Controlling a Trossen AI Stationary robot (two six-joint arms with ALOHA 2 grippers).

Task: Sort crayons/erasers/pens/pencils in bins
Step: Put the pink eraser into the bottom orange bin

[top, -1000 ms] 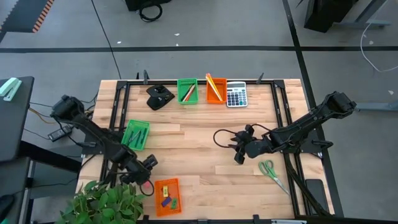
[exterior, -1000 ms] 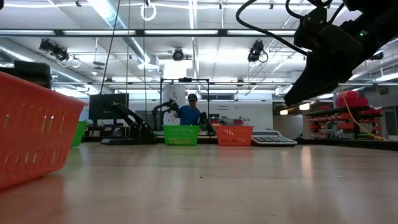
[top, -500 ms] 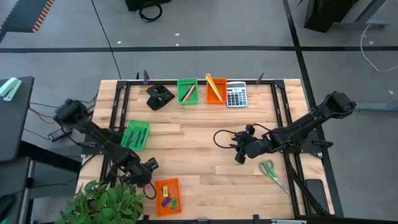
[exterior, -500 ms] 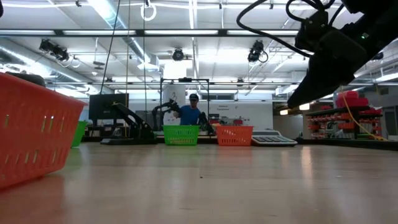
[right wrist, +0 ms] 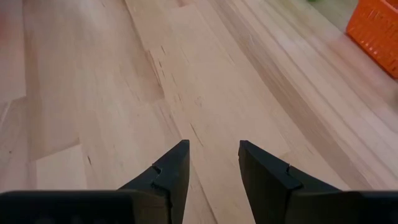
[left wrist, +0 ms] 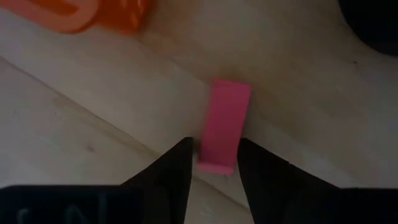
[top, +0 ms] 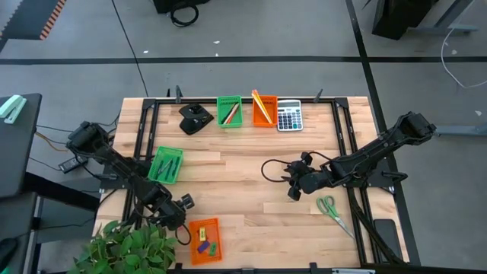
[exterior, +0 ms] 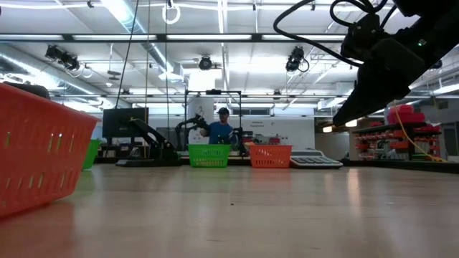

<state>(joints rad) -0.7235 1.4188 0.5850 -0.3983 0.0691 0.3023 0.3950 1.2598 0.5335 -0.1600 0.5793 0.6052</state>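
The left gripper (left wrist: 214, 163) is low over the wooden bench (top: 243, 183), near its front left corner, and its two dark fingers stand narrowly on either side of a small pink rectangular eraser (left wrist: 224, 132). The near end of the eraser lies between the fingertips, and the fingers look very close to its long sides or just touching them. I judge that the jaws are closing on it and the grip is not yet firm, because the eraser lies flat on the wood. The fingers are lined up with its length, so the short width fits between them.

Just beside this gripper, at the front edge of the bench, stands an orange shallow plastic bin (top: 204, 240) with a few small coloured blocks inside. It seems to be the place for erasers, so the pink one has only a short way to go. A bright green plastic bin (top: 167, 164) with dark sticks in it stands by the left edge. At the back edge, a second green bin (top: 229, 110) and a second orange bin (top: 263, 109) hold long thin sticks, next to a grey calculator (top: 288, 116).

The right gripper (right wrist: 214, 163) waits above bare wood, right of the bench's middle, with its fingers partly apart and nothing between them. Green-handled scissors (top: 329, 207) lie near it, toward the front right.
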